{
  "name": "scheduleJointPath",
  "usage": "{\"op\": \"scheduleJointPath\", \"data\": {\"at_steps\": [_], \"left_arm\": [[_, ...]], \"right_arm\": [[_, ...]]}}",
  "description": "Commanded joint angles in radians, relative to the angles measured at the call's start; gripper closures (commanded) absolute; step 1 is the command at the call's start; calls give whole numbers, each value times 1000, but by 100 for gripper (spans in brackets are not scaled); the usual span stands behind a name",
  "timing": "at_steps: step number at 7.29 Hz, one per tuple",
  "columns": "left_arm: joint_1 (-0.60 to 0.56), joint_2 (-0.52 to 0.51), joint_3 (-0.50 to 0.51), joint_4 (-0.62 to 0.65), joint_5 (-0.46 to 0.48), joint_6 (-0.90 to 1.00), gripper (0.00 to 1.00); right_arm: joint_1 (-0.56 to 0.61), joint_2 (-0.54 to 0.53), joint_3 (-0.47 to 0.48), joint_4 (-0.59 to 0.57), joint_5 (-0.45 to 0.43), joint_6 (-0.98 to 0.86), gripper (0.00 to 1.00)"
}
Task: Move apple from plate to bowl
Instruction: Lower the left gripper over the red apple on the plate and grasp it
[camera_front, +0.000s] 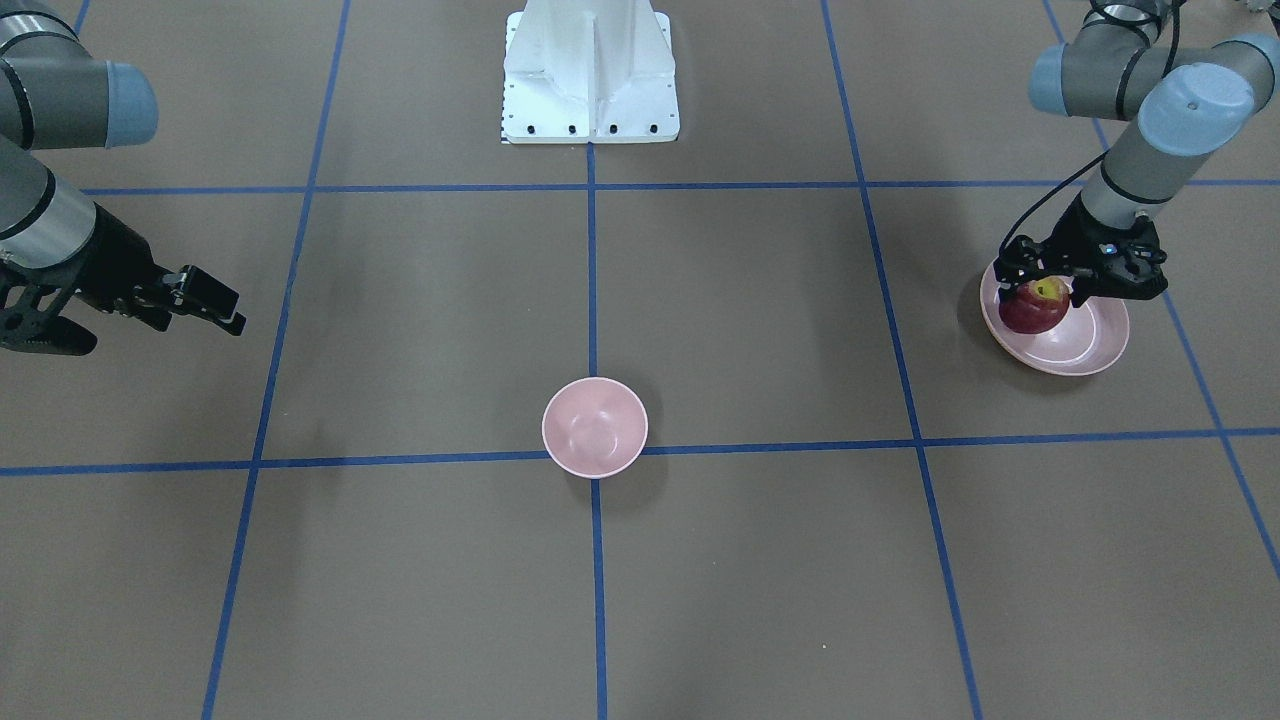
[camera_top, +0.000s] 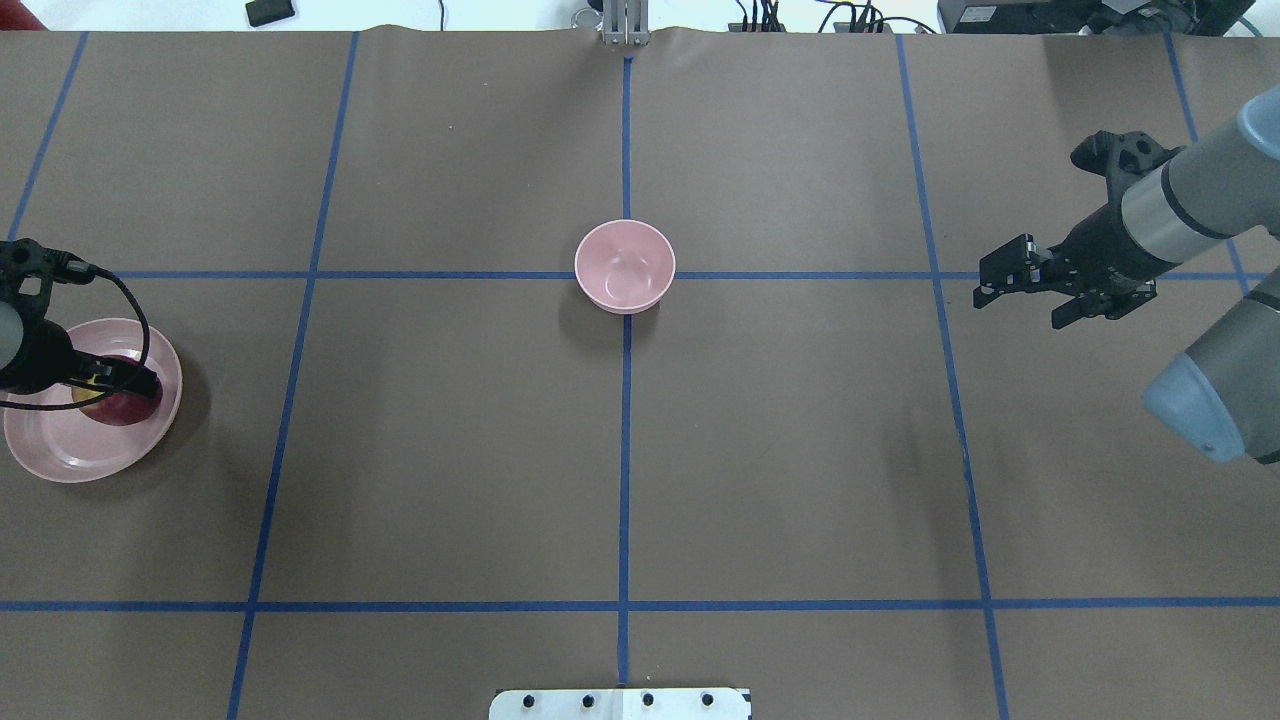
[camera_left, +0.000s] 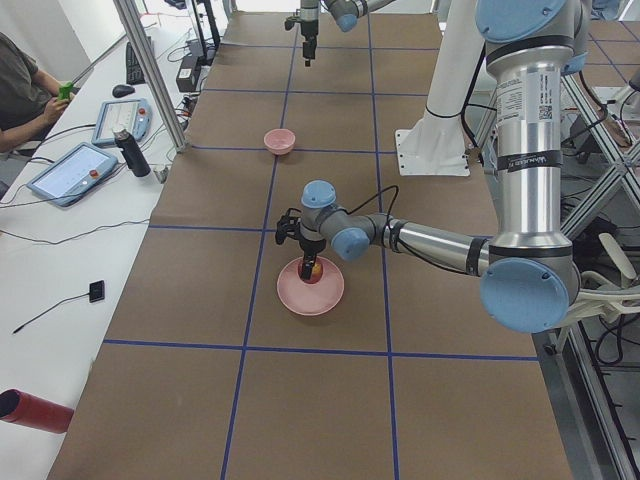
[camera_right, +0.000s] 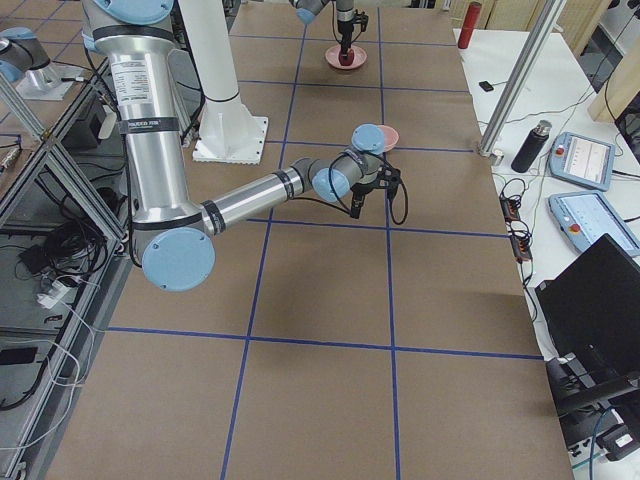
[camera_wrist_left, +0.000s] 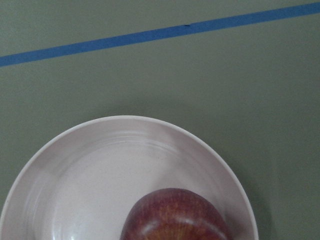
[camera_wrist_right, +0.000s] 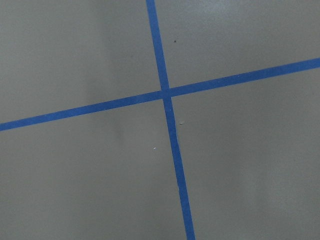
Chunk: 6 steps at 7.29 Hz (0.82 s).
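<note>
The dark-red apple (camera_front: 1030, 312) with its yellow stem patch sits low in the wide pale-pink plate (camera_front: 1095, 345), toward the rim on the bowl's side. My left gripper (camera_front: 1040, 294) points down over it, with one finger to each side of the apple, wide open. The left wrist view shows the apple's top (camera_wrist_left: 175, 217) over the plate's floor (camera_wrist_left: 100, 165). The small deep pink bowl (camera_front: 595, 428) stands empty at the table's middle, on a tape crossing. My right gripper (camera_front: 225, 305) hovers open and empty at the far side, well away from the bowl.
The white robot base (camera_front: 590, 80) stands at the table's robot-side edge. Blue tape lines (camera_top: 625, 450) divide the brown table into squares. A side desk with tablets (camera_left: 75, 170) and a bottle runs along the operators' side, where a person sits.
</note>
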Motion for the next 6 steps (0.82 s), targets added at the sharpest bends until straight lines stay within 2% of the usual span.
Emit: {"op": "scheduleJointPath", "data": {"at_steps": [1, 3, 4, 5, 6], "left_arm": [[4, -2, 14, -1, 1, 7, 3], [4, -1, 14, -1, 1, 11, 5], [4, -2, 15, 0, 0, 6, 32], [4, -2, 14, 3, -2, 11, 78], [3, -2, 8, 6, -21, 12, 100]], "right_arm": [[0, 0, 0, 0, 0, 0, 0], [0, 2, 2, 0, 2, 0, 0], [-2, 2, 2, 2, 2, 0, 0], [-2, 2, 3, 2, 4, 2, 0], [-3, 2, -1, 2, 4, 5, 0]]}}
